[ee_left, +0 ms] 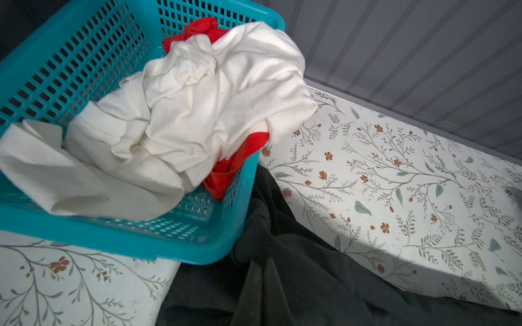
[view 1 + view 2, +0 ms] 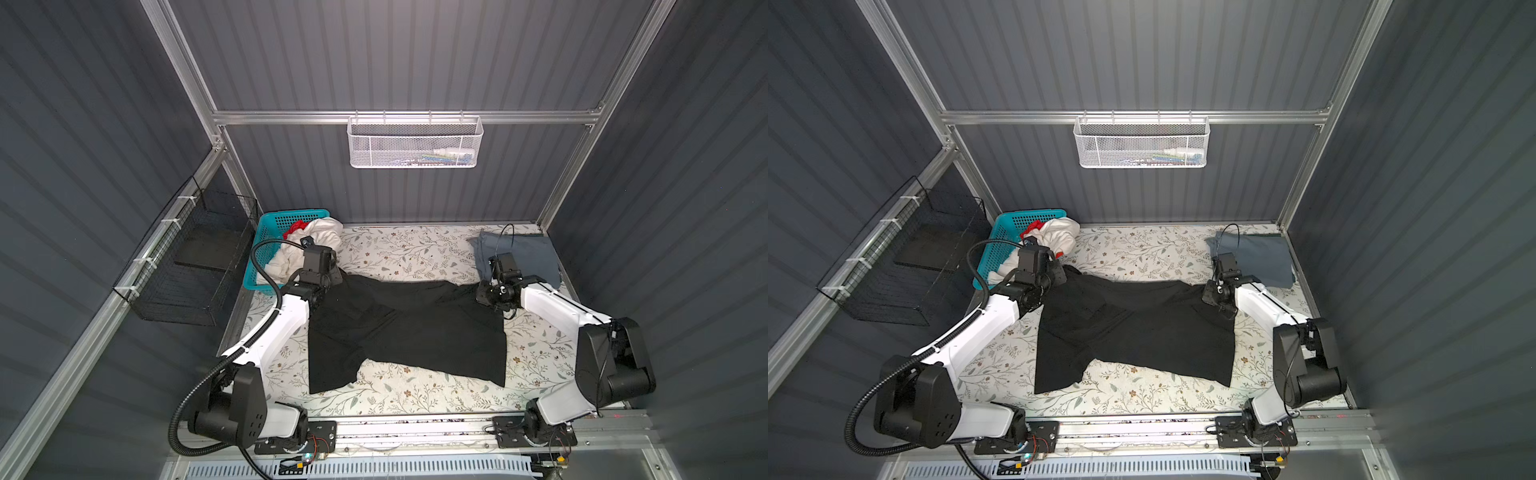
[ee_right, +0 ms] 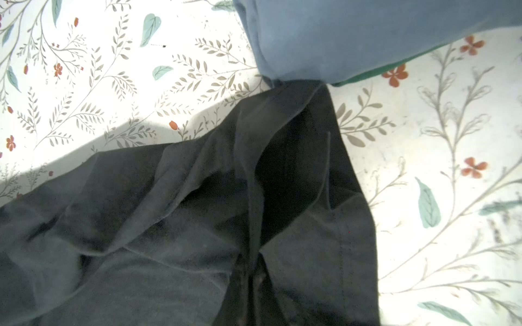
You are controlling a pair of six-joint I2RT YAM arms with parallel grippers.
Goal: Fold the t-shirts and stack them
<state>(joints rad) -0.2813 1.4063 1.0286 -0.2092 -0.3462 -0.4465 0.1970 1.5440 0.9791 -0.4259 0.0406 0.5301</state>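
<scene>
A large black t-shirt (image 2: 407, 332) (image 2: 1133, 328) lies spread and creased on the flowered table. My left gripper (image 2: 334, 276) (image 1: 264, 261) is shut on its far left corner, right beside the teal basket (image 2: 270, 224) (image 1: 84, 56). My right gripper (image 2: 480, 287) (image 3: 251, 255) is shut on the far right corner, and the cloth (image 3: 169, 225) is bunched between its fingers. A folded slate blue-grey t-shirt (image 2: 519, 253) (image 3: 353, 36) lies at the back right, touching that corner. A crumpled white t-shirt (image 2: 316, 239) (image 1: 197, 113) and a red t-shirt (image 2: 296, 227) (image 1: 203, 28) fill the basket.
A green edge (image 3: 367, 74) shows under the blue-grey shirt. A white mesh basket (image 2: 415, 141) hangs on the back rail. A black wire basket (image 2: 187, 257) hangs on the left wall. Corrugated walls close the table's back and sides, and both arm bases stand on the front rail.
</scene>
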